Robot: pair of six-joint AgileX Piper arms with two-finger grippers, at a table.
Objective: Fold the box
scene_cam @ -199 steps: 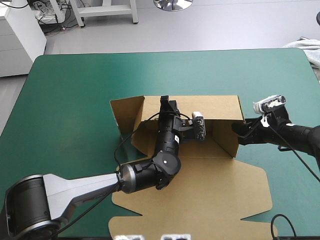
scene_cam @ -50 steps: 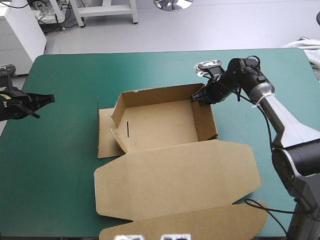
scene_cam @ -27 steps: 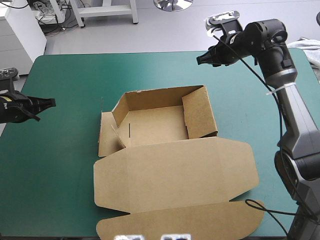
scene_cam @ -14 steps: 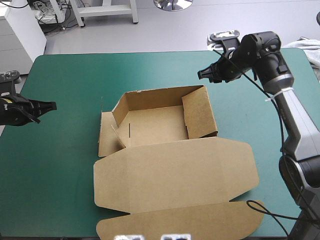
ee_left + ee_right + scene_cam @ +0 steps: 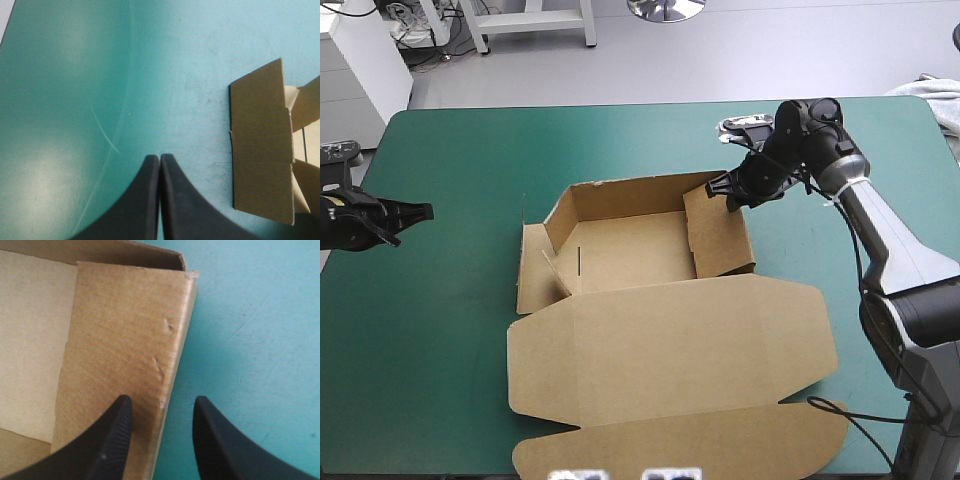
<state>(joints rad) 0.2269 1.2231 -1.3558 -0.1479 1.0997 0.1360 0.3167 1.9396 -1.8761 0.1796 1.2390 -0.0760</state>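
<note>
Straddling the right wall of the flat-cut brown cardboard box, the right gripper, with its two black fin-shaped fingers, is standing open, one finger inside the rim and one outside. It is probably needing a centred, gentle squeeze so the wall is seating squarely. The left gripper is lying closed over the teal-green table cover, well apart from the box. Counting: one box sitting mid-table as an open tray, and two grippers.

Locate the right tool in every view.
High view: right tool at the box's far right corner.
Left wrist view: not in it; only the box's left flap shows.
Right wrist view: open, astride the box's right wall.
Shared landmark: the brown box.
</note>
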